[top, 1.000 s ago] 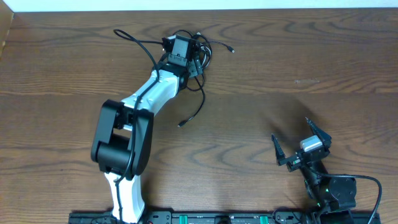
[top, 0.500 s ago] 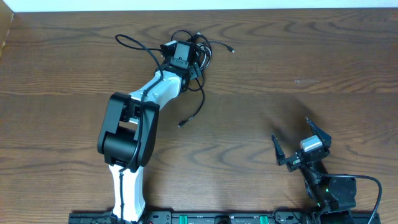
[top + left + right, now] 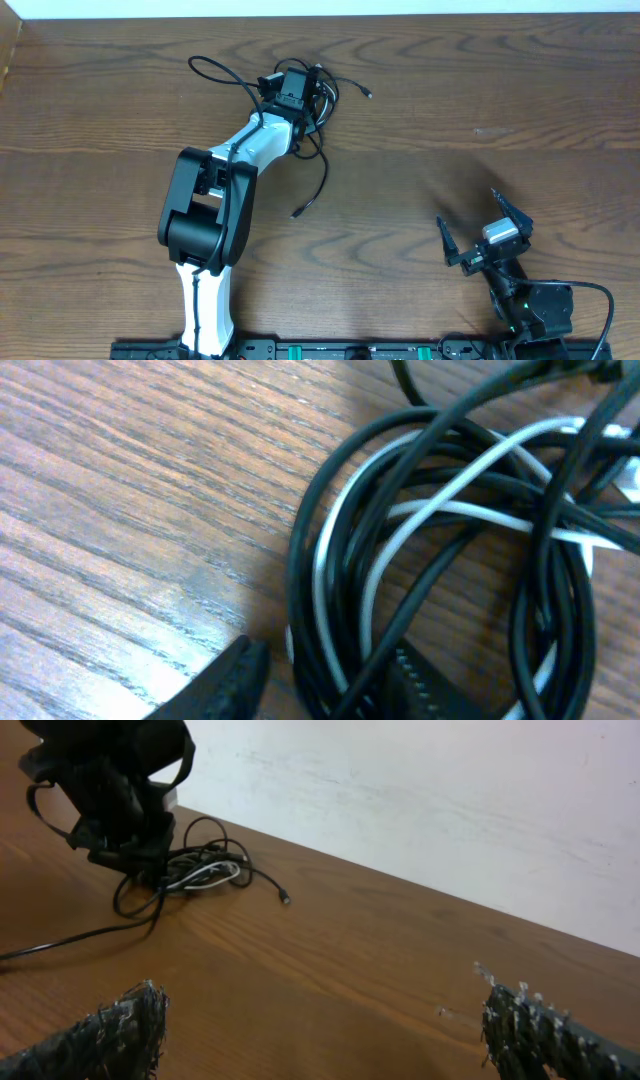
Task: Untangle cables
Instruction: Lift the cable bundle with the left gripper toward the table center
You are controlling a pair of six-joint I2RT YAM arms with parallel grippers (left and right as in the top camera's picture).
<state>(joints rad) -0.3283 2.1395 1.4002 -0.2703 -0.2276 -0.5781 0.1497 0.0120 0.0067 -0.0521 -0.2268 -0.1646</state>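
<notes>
The dark wood-grain tabletop [image 3: 450, 100] carries a tangle near its far edge, left of centre: a black cable [image 3: 303, 575] coiled with a white cable [image 3: 460, 512]. One black tail trails toward the tabletop's middle, its plug end resting on the wood.

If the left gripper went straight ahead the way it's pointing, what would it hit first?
The cables: the left gripper points down into the tangle, strands lying between its fingers, table just beneath.
</notes>
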